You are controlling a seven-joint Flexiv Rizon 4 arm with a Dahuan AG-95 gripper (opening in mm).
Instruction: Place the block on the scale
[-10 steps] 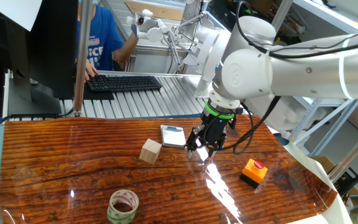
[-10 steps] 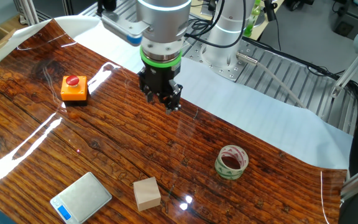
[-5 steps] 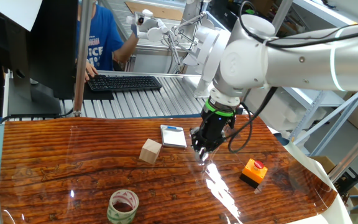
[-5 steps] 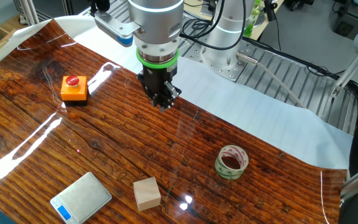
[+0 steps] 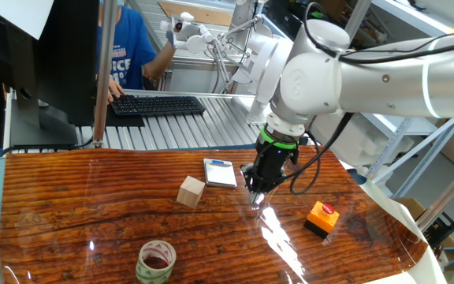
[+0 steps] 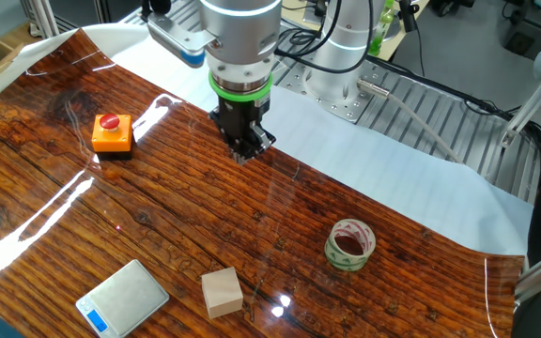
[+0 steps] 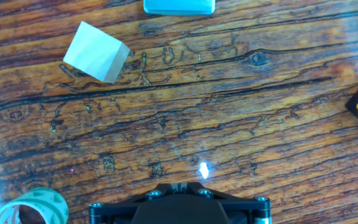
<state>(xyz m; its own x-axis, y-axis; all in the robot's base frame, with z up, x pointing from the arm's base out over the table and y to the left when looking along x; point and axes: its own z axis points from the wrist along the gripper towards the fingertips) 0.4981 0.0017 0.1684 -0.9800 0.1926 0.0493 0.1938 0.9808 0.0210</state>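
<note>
The block [image 5: 190, 192] is a light-tan wooden cube standing on the wooden table, left of the scale [image 5: 219, 172], a thin silver-white plate with a bluish display strip. Both also show in the other fixed view, block [image 6: 223, 292] and scale [image 6: 122, 299], and in the hand view, block [image 7: 96, 51] at upper left and scale [image 7: 179, 6] cut off by the top edge. My gripper [image 5: 256, 192] hangs empty well above the table, right of the scale and apart from the block. It also shows in the other fixed view [image 6: 245, 153]. Its fingers are closed.
An orange button box [image 5: 321, 218] on a black base sits right of the gripper. A green-and-white tape roll [image 5: 157, 261] lies near the front edge. A person sits at a keyboard [image 5: 156, 104] behind the table.
The gripper has closed, so the fingers now present a narrower profile. The block, scale, tape roll and button box have not moved.
</note>
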